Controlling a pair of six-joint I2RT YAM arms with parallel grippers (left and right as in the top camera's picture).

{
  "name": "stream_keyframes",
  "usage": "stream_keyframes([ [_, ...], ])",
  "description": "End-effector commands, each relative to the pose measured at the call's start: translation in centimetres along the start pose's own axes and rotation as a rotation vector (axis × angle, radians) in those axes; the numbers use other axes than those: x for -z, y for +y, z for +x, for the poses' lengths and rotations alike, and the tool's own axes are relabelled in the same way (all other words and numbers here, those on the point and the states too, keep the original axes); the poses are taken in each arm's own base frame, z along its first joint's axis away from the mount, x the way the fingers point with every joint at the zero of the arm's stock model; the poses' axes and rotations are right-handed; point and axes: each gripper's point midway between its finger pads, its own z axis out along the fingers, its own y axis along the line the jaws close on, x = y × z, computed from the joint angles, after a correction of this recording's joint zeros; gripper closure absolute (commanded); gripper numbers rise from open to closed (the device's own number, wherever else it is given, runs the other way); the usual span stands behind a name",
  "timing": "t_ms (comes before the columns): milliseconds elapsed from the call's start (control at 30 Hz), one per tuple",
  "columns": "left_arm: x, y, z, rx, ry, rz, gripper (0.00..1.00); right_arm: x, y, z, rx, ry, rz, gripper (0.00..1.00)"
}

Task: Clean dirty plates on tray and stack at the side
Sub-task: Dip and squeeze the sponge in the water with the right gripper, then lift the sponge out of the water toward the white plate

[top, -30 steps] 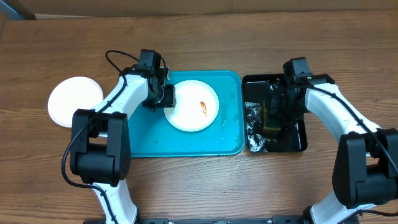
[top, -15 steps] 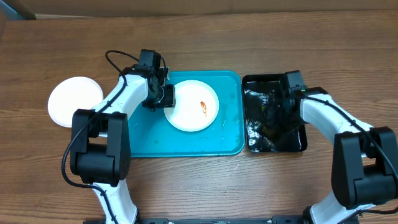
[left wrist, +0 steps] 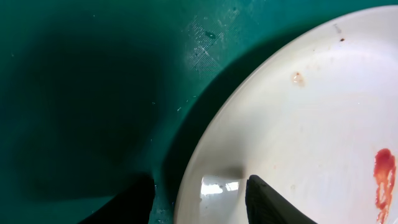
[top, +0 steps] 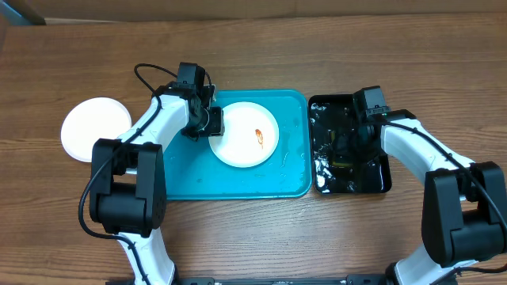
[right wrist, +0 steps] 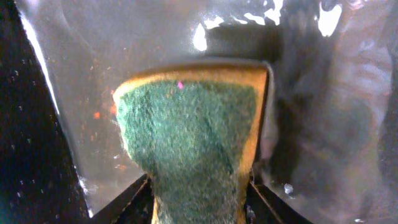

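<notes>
A white plate [top: 245, 134] with an orange-brown smear [top: 259, 136] lies in the turquoise tray [top: 238, 182]. My left gripper [top: 212, 123] is part open over the plate's left rim. In the left wrist view one finger [left wrist: 267, 202] rests on the plate [left wrist: 311, 124] and the other sits just outside the rim over the tray [left wrist: 93, 93]. My right gripper [top: 344, 150] is down in the black tray [top: 380, 180], part open around a green-and-yellow sponge [right wrist: 193, 137] that fills the space between its fingers [right wrist: 199, 208]. A clean white plate [top: 95, 129] lies on the table at the left.
The black tray holds water and foam [top: 323, 162] along its left side. It stands right next to the turquoise tray's right rim [top: 307, 142]. Bare wooden table [top: 253, 55] stretches behind both trays.
My right gripper has shifted a little to the left inside the black tray, with the sponge between its fingers. The left gripper and the plate have not moved.
</notes>
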Motion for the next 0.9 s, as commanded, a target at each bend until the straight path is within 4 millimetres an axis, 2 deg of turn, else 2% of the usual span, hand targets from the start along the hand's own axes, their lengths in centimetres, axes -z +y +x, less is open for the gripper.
stream_keyframes([
  [0, -0.98, 0.05, 0.57, 0.0, 0.02, -0.008, 0.5, -0.05, -0.44, -0.62, -0.001, -0.026, 0.019, 0.47],
  [33, -1.03, 0.06, 0.61, 0.0, 0.02, -0.007, 0.5, -0.13, -0.63, -0.61, -0.001, -0.029, 0.029, 0.42],
  [100, -1.14, 0.1, 0.75, 0.0, 0.023, -0.008, 0.51, -0.18, -0.77, -0.65, -0.001, -0.033, 0.036, 0.38],
  [300, -1.46, 0.17, 1.06, 0.001, 0.024, -0.005, 0.56, -0.16, -0.62, -1.12, 0.002, -0.052, 0.03, 0.38],
  [500, -1.46, 0.17, 1.07, 0.001, 0.025, -0.005, 0.57, -0.25, -1.02, -1.46, 0.003, -0.072, 0.051, 0.38],
  [567, -1.46, 0.17, 1.06, 0.003, 0.024, -0.005, 0.56, -0.26, -0.98, -1.45, 0.003, -0.072, 0.05, 0.41],
  [633, -1.46, 0.17, 1.06, 0.004, 0.024, -0.005, 0.57, -0.29, -0.82, -1.36, 0.008, -0.07, 0.049, 0.51],
  [700, -1.46, 0.17, 1.06, 0.004, 0.024, -0.005, 0.56, -0.32, -0.67, -1.32, 0.013, -0.07, 0.049, 0.57],
  [767, -1.46, 0.17, 1.05, 0.004, 0.024, -0.005, 0.52, -0.34, -0.53, -1.3, 0.017, -0.07, 0.048, 0.57],
  [867, -1.46, 0.15, 0.97, 0.003, 0.021, -0.004, 0.52, -0.53, -0.53, -1.06, 0.019, -0.067, 0.048, 0.55],
])
